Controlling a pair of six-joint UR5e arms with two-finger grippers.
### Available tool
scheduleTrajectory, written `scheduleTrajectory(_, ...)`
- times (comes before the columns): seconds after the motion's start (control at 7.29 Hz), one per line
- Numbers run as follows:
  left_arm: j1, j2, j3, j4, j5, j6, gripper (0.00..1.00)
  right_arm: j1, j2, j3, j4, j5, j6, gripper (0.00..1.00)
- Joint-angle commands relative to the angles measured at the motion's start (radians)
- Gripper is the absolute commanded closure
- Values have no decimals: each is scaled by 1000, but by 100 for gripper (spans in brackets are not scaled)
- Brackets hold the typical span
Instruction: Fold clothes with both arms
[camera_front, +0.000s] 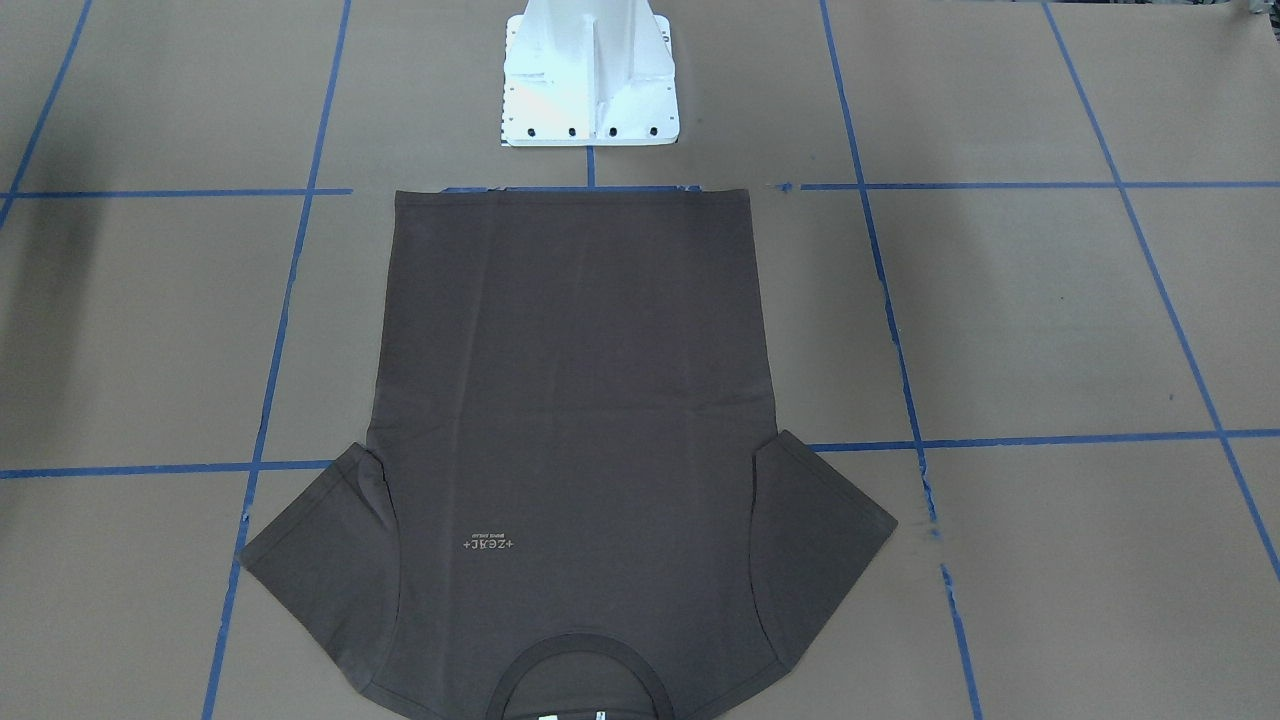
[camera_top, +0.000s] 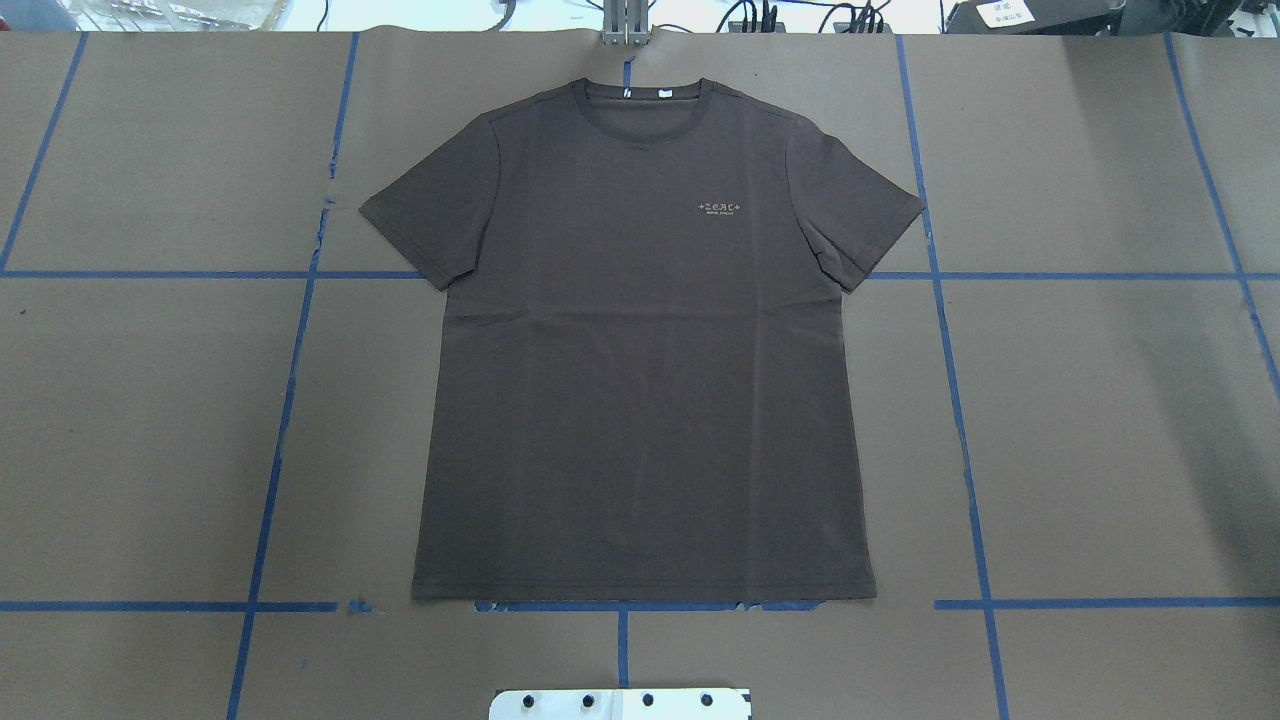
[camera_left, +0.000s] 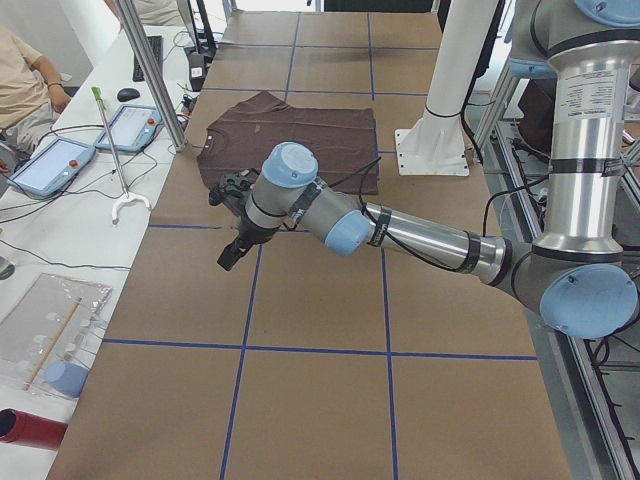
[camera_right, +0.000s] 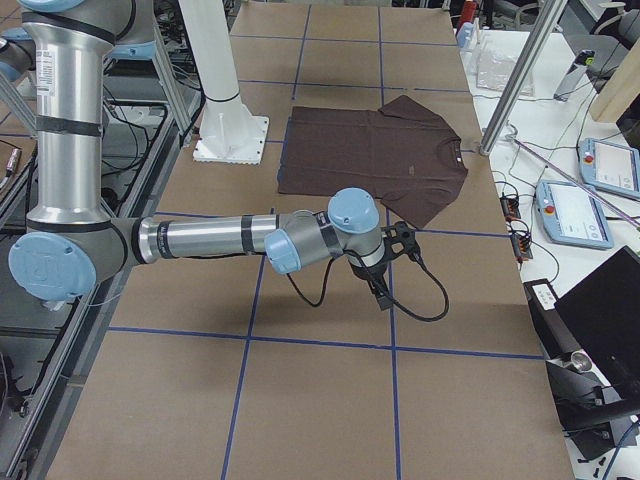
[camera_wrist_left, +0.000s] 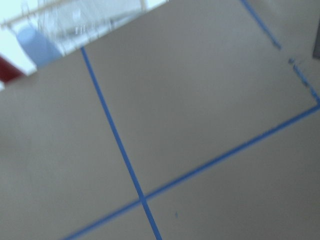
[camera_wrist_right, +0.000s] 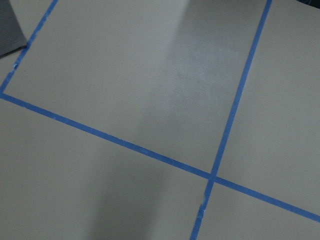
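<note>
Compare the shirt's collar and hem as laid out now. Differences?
Shape: the collar is a curved ribbed band; the hem is a straight edge.
Place: the hem lies nearest the white pedestal, along a blue tape line; the collar lies at the far end.
Detail: the collar holds small white labels; the hem is plain.
Shared: both lie flat, the T-shirt unfolded.

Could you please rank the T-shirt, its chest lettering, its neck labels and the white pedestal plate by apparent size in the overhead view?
1. dark brown T-shirt
2. white pedestal plate, only partly in frame
3. chest lettering
4. neck labels, each tinier than the lettering
</note>
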Motion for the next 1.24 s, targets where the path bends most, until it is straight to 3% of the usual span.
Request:
scheduleTrajectory(0.0,2,-20,18,-83,1,-79,0,-23,150,-85,6,42,97,0)
scheduleTrajectory(0.41,4,-20,4,-84,-1,-85,0,-202,400,-162,18,-14,521,3)
scheduleTrajectory(0.55,4,-20,3,-84,-1,-85,0,-289,440,-181,115,-116,709,8)
scheduleTrajectory(0.82,7,-23,4,-83,1,-85,0,-468,504,-331,385,-323,1001,16)
scheduleTrajectory(0.96,7,-24,4,-83,1,-85,0,-535,524,-409,478,-419,1081,22)
scheduleTrajectory(1.1,10,-29,6,-83,1,-85,0,-564,531,-466,529,-444,1097,26)
